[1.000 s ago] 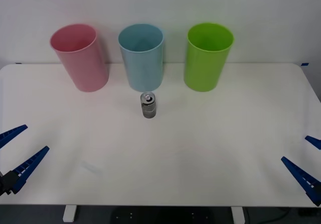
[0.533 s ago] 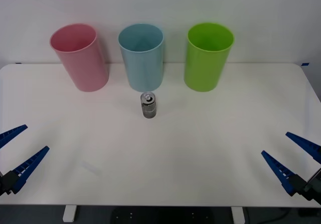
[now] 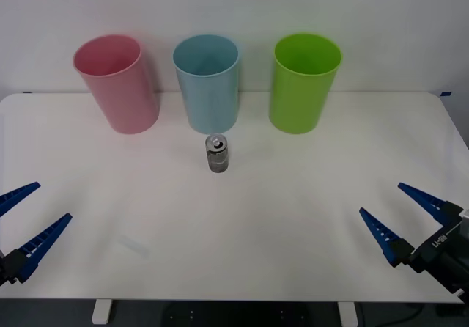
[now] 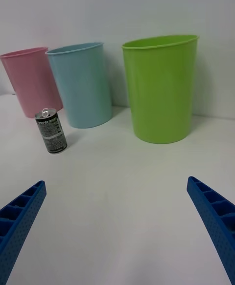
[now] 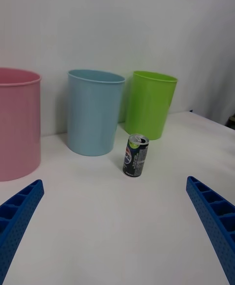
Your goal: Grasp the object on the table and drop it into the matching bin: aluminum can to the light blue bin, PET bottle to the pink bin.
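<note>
A plain white wall is closing off the room behind a wide white surface (image 3: pixel 293 217), on which the scene is running from near edge to far edge. Nearest, at the near left corner, the left gripper (image 3: pixel 22 228) is waiting with its blue fingers spread wide and nothing between them. At the near right corner, the right gripper (image 3: pixel 404 217) is reaching over the surface, its fingers likewise spread and empty. Farther in, near the middle, the aluminum can (image 3: pixel 218 153) is standing upright, well apart from both grippers and just in front of the light blue bin (image 3: pixel 207 83). At the far edge, the pink bin (image 3: pixel 117 83), the light blue bin and a lime green bin (image 3: pixel 302 83) are lining up left to right.

Risk, as a judgement: the can is small, light and standing close to the light blue bin, so a finger arriving off-centre is likely to be tipping it or pushing it against that bin; a fingertip sweeping too far is also likely to be nudging the bin itself. A release over the neighbouring pink or green bin would be missorting the can.

Compared with a second ago, the right gripper is standing farther in over the surface, toward the can; the left gripper, the can and the bins are sitting unchanged.
</note>
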Controlling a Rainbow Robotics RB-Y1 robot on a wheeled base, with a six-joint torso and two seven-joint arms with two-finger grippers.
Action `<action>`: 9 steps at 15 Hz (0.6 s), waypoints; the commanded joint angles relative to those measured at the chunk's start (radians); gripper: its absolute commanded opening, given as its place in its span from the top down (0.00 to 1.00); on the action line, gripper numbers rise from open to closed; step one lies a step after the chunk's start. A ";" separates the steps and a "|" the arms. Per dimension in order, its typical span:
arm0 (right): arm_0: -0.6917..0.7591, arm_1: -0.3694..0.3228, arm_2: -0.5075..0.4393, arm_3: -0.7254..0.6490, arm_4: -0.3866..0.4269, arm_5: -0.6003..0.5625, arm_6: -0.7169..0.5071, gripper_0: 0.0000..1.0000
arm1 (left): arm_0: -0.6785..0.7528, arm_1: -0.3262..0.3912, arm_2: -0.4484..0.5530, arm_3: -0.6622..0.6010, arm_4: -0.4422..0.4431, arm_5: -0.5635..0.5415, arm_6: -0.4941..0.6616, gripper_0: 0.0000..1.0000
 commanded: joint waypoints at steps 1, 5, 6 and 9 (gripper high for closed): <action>-0.032 0.030 0.035 -0.001 0.049 0.017 -0.005 0.00 | 0.000 0.000 0.000 0.000 0.000 0.000 0.000 0.00; -0.063 0.031 0.174 -0.001 0.072 0.152 0.004 0.00 | 0.000 0.000 0.000 0.000 0.000 0.000 0.000 0.00; -0.077 0.037 0.199 -0.001 0.089 0.186 0.004 0.00 | 0.000 0.000 0.000 0.000 0.000 0.000 0.000 0.00; -0.103 0.079 0.265 -0.001 0.141 0.282 0.004 0.00 | 0.000 0.000 0.000 0.000 0.000 0.000 0.000 0.00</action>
